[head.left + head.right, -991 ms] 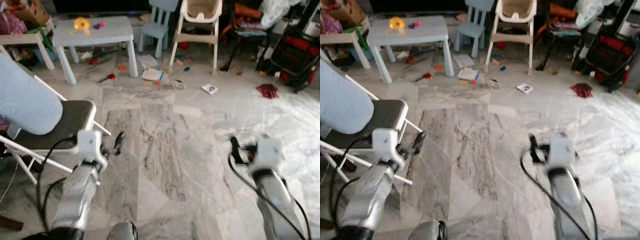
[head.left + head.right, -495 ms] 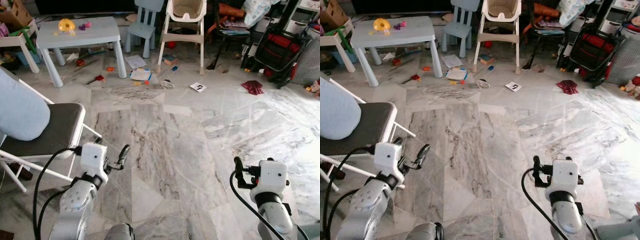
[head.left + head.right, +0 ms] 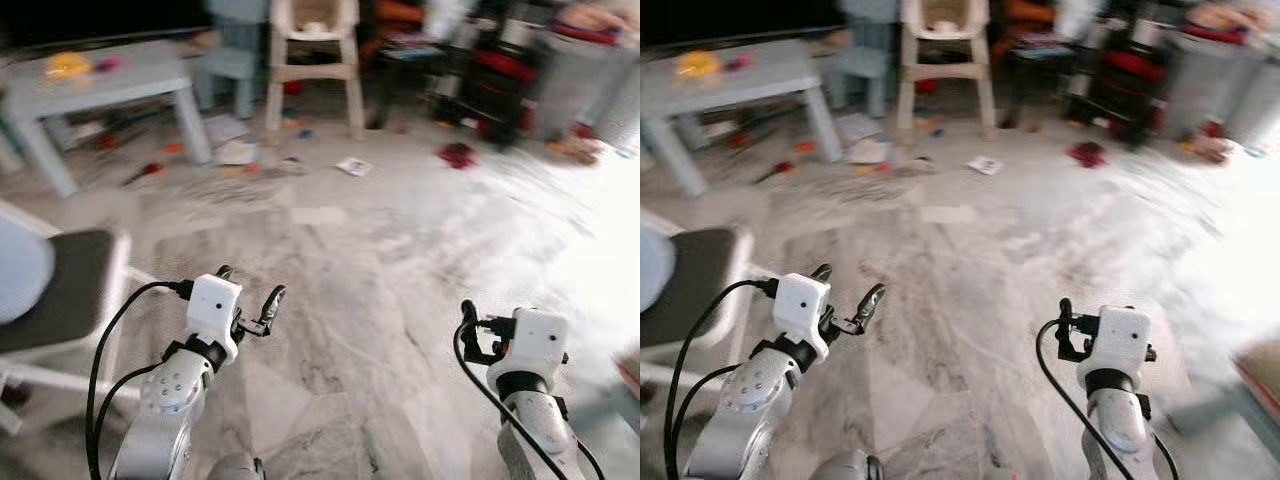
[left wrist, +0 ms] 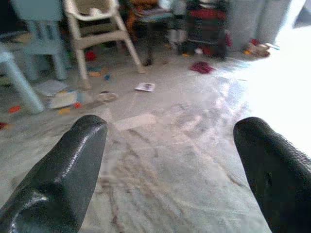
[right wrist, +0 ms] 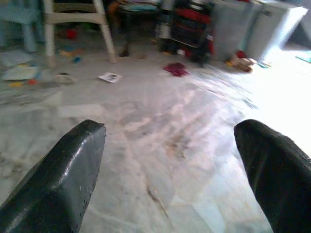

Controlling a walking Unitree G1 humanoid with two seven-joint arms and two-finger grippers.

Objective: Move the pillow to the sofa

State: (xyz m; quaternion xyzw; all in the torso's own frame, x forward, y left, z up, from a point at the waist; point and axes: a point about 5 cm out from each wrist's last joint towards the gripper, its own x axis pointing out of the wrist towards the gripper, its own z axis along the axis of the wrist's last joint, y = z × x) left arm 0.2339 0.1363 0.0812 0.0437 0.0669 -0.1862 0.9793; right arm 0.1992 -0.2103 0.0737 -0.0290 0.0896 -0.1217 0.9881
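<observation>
The light blue pillow (image 3: pixel 14 282) rests on a folding chair with a black seat (image 3: pixel 70 290), at the far left edge of the head views. It is cut off by the frame. Both arms are held out low over the marble floor, well to the right of the chair. My left gripper (image 3: pixel 250 290) is open with nothing between its fingers (image 4: pixel 68 174). My right gripper (image 3: pixel 474 328) is also open and empty, its fingers (image 5: pixel 68 170) spread wide over bare floor.
A pale blue children's table (image 3: pixel 100 75), a small blue chair (image 3: pixel 235 60) and a white high chair (image 3: pixel 310 40) stand at the back. Toys and papers (image 3: pixel 235 150) litter the floor there. A red cloth (image 3: pixel 458 155) lies near dark clutter (image 3: pixel 500 80). A blurred grey shape (image 3: pixel 1230 405) sits low right.
The camera has swung to the right, so the chair and pillow have slid to the left edge and the picture is now blurred. Both grippers stay open and empty.
</observation>
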